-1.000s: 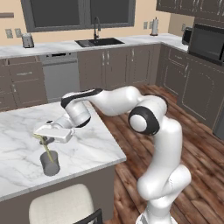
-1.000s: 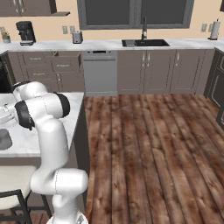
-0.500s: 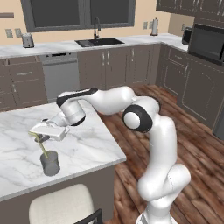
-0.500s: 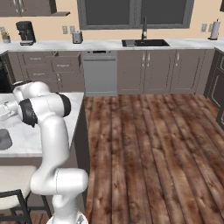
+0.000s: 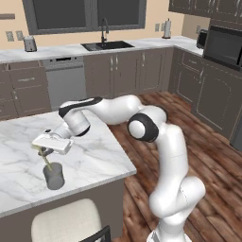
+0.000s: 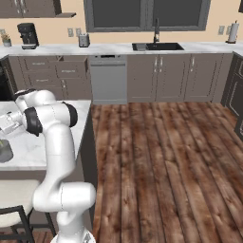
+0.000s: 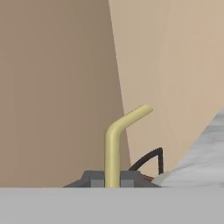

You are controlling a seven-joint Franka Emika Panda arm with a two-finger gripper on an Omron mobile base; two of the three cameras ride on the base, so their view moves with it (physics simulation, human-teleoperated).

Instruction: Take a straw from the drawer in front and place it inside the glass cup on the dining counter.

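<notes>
Looking from the left base view, the thin pale-yellow straw (image 5: 46, 160) is pinched in the small white two-finger gripper (image 5: 41, 152), hung slanted, its lower end dipped into the small grey see-through glass cup (image 5: 54, 176) on the white grey-veined marble dining counter (image 5: 99, 158). In the right base view, the cup (image 6: 4, 151) is seen at the left edge, on the counter (image 6: 33, 147). In the hand view, the straw (image 7: 114, 144) is clamped between pressed-together fingertips (image 7: 129, 178), bent end up.

Even, bright rendered light, faint soft shadows, slightly blurry edges.
</notes>
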